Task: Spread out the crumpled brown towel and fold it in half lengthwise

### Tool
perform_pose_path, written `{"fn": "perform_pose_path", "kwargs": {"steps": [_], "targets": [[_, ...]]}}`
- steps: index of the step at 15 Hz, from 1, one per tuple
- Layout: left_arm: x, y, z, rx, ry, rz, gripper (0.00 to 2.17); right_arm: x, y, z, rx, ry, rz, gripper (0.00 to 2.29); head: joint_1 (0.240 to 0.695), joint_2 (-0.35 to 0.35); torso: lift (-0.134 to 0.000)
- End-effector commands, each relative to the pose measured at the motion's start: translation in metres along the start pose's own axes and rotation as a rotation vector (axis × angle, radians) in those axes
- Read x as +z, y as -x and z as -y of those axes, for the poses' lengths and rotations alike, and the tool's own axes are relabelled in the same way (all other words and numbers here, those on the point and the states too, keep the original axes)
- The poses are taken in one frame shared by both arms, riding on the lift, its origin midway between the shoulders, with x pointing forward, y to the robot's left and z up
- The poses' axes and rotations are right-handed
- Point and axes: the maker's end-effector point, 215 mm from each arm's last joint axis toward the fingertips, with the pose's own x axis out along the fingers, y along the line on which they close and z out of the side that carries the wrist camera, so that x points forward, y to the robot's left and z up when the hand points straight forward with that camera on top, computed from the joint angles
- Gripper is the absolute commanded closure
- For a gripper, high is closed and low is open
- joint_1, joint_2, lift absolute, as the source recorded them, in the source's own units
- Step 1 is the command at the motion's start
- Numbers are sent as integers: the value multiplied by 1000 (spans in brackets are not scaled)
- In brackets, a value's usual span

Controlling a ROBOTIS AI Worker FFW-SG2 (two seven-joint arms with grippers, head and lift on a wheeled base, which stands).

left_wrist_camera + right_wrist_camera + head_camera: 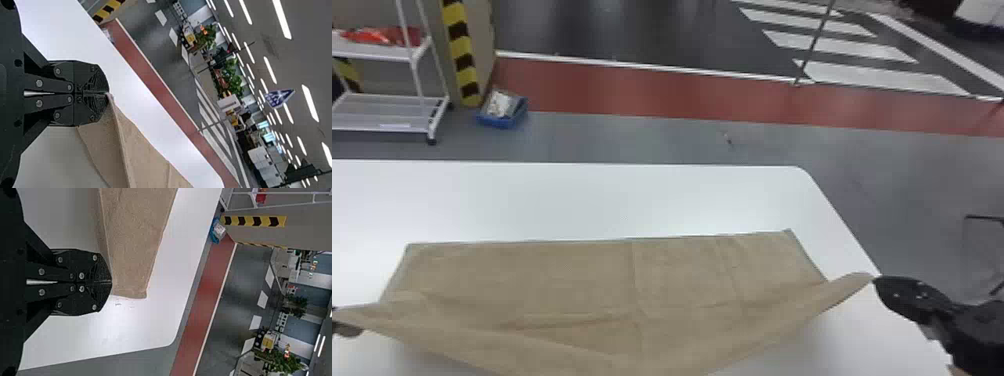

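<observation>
The brown towel [572, 275] stretches between the two grippers, its near corners pinched tight in the closed tips of the left gripper [345, 329] and right gripper [877, 281], its far edge lying flat beyond them on the table [557, 200].

Looks like workshop or lab hall, red floor lane [652, 95], white floor stripes [837, 47], yellow-black hazard tape [461, 47], white wheeled rack [387, 112], ceiling strip lights [282, 18]

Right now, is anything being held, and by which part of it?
Yes: the brown towel, by its near edge. The left gripper pinches it at the left corner, the right gripper at the right corner.
</observation>
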Motion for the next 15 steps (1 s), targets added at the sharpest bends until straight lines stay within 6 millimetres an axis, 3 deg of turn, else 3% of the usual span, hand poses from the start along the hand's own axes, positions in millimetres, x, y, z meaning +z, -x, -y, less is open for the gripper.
{"fn": "perform_pose_path", "kwargs": {"steps": [1, 5, 7, 11, 13, 15], "targets": [[-19, 1, 5, -106, -13, -33, 2125, -1, 1, -2, 14, 3, -1, 1754, 695, -248, -125], [-52, 27, 38, -370, -192, -72, 2125, -12, 11, 23, -12, 30, -3, 1750, 695, -265, -125], [-62, 30, 44, -457, -266, -125, 2125, -17, 7, 30, -27, 37, -11, 1750, 695, -290, -125], [-76, 25, 29, -551, -423, -236, 2125, -24, -1, 48, -60, 52, -44, 1750, 695, -313, -125], [-72, 16, 8, -539, -456, -261, 2125, -20, -7, 67, -92, 26, -52, 1750, 695, -309, -125], [-69, 5, -10, -513, -443, -282, 2125, -17, -17, 67, -92, 31, -71, 1750, 695, -300, -125]]}}
